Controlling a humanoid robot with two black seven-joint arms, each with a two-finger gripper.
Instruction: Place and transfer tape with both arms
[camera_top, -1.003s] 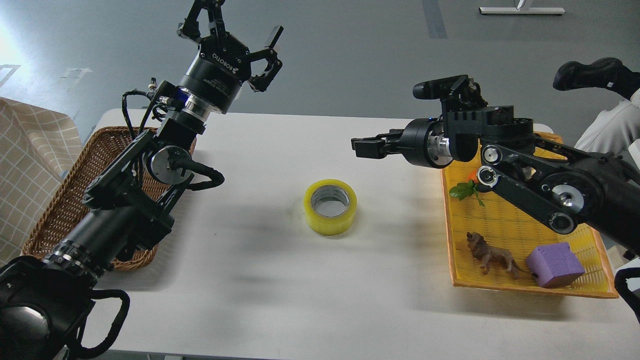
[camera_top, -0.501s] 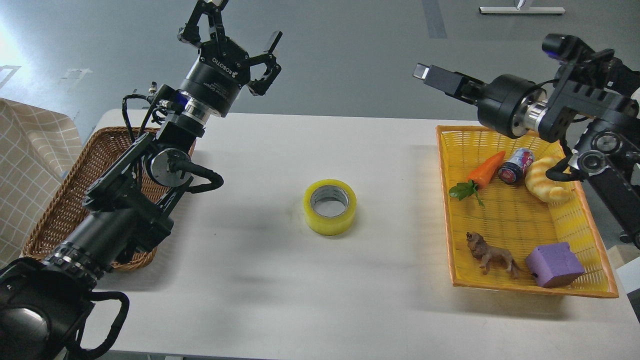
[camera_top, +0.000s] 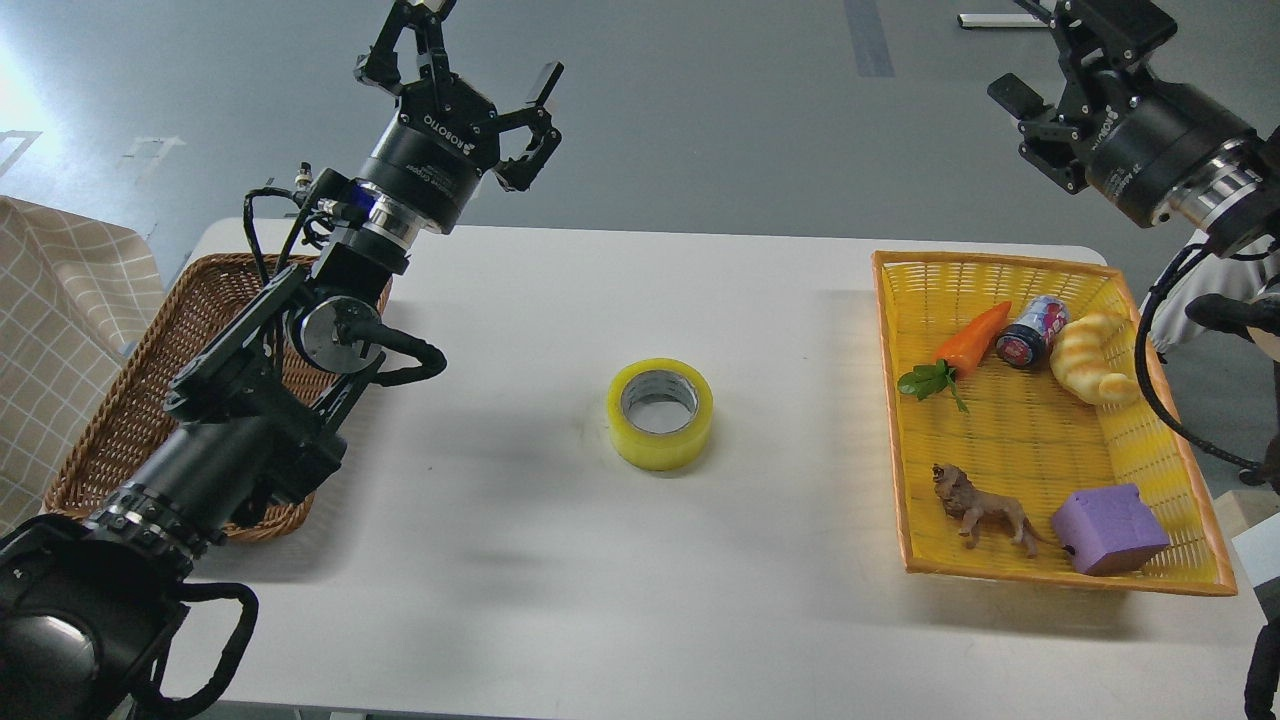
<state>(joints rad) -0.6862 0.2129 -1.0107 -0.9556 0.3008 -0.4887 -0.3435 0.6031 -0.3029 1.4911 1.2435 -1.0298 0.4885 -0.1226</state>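
Above the far left corner of the table (camera_top: 520, 600), the left gripper (camera_top: 465, 70) is held raised with its fingers spread wide and nothing between them. Beyond the far right corner, the right gripper (camera_top: 1050, 75) is seen high near the picture's top edge; its fingers appear parted and empty, though part of it is cut off by the frame. Both grippers are well apart from the tape (camera_top: 660, 414).

The tape is found near the middle of the table, roughly midway between the left and right edges, lying flat with its hole facing up. Translucent yellow winding is noted around a grey-white core; the roll looks intact and wide, with no loose tail visible.

Along the left edge a wicker basket (camera_top: 110, 420) is partly covered by the left arm. Along the right edge a yellow tray (camera_top: 1000, 575) is recorded, holding a carrot (camera_top: 970, 340), a can (camera_top: 1030, 335), a croissant toy (camera_top: 1090, 370), a lion figure (camera_top: 985, 512) and a purple block (camera_top: 1108, 530).

Progress is judged as follows: the tape rests alone on the table centre, so a placing step seems done; pickup by the other arm and delivery to a container are taken as still outstanding.
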